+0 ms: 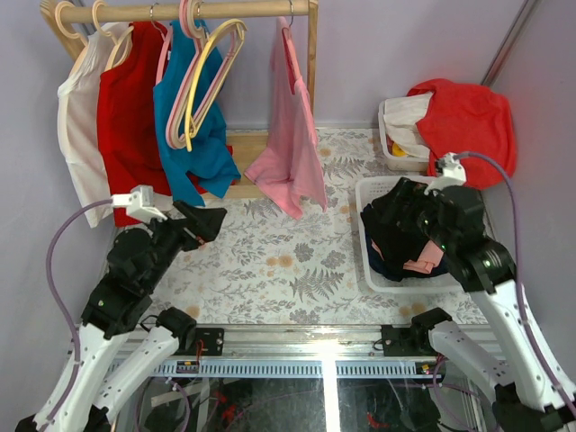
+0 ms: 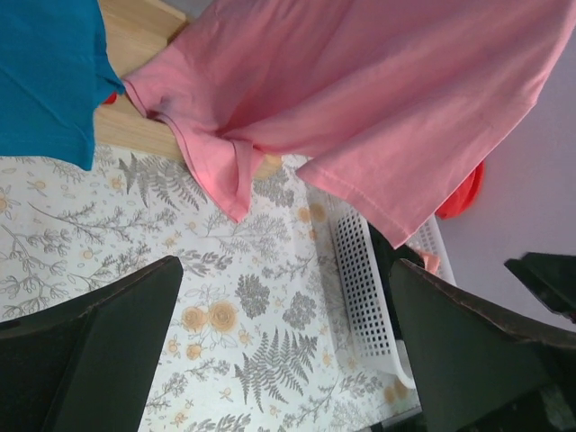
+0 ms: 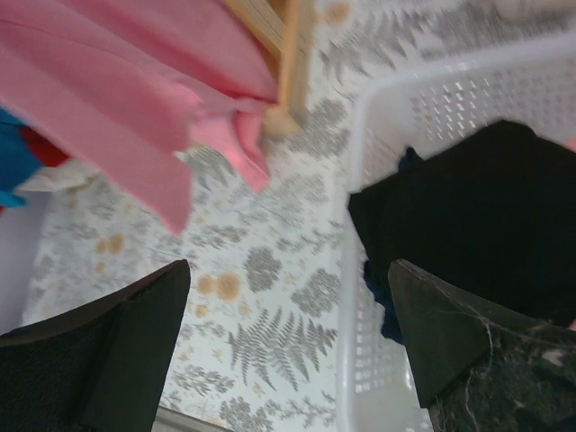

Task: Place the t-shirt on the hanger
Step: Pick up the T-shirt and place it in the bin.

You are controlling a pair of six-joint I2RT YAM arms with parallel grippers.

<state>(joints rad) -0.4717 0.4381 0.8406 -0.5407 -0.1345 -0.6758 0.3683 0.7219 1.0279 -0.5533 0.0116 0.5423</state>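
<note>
The black t-shirt lies bunched in a white basket at the right, on top of other clothes; in the right wrist view the t-shirt spills over the basket wall. The yellow hanger hangs from the wooden rail among pink hangers, in front of a teal shirt. My right gripper hovers open over the basket's left part, and nothing sits between its jaws. My left gripper is open above the floral cloth at the left, empty.
A wooden rack at the back carries white, red, teal and pink shirts. The pink shirt hangs low over the table. A second bin with a red cloth stands at the far right.
</note>
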